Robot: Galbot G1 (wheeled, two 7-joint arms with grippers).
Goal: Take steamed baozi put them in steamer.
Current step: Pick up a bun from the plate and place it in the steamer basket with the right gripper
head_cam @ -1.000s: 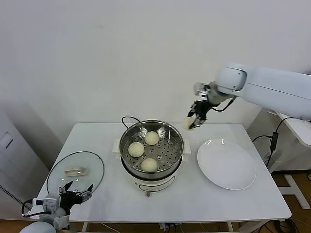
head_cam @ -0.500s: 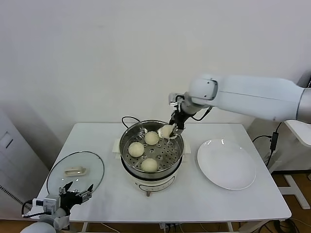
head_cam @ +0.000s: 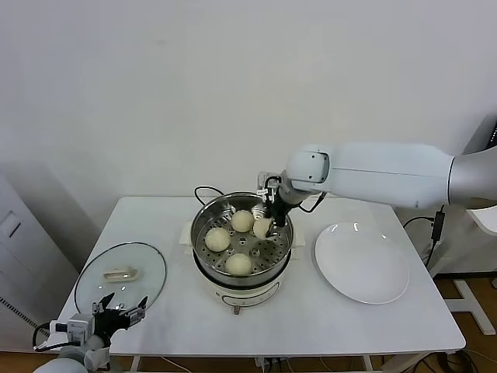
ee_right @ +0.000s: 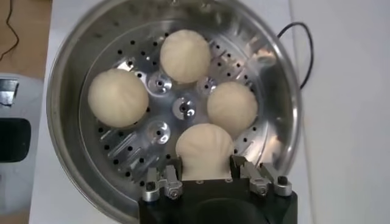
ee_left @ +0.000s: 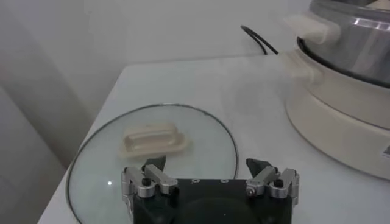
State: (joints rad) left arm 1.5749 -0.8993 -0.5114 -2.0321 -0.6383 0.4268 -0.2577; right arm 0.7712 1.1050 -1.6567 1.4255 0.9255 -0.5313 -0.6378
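A fourth baozi is gripped by the right claw inside the steamer (mid-surface, white wall behind); the left claw, spread wide, is parked at 7 o'clock.

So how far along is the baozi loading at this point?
Nearly finished. Three baozi already sit on the perforated tray of the steamer. The right end effector is shut on the fourth baozi, low inside the pot. The white plate has none left. Remaining: release and withdraw. The left end effector hangs open by the glass lid.

Glossy white right arm, black metal-fingered tool.
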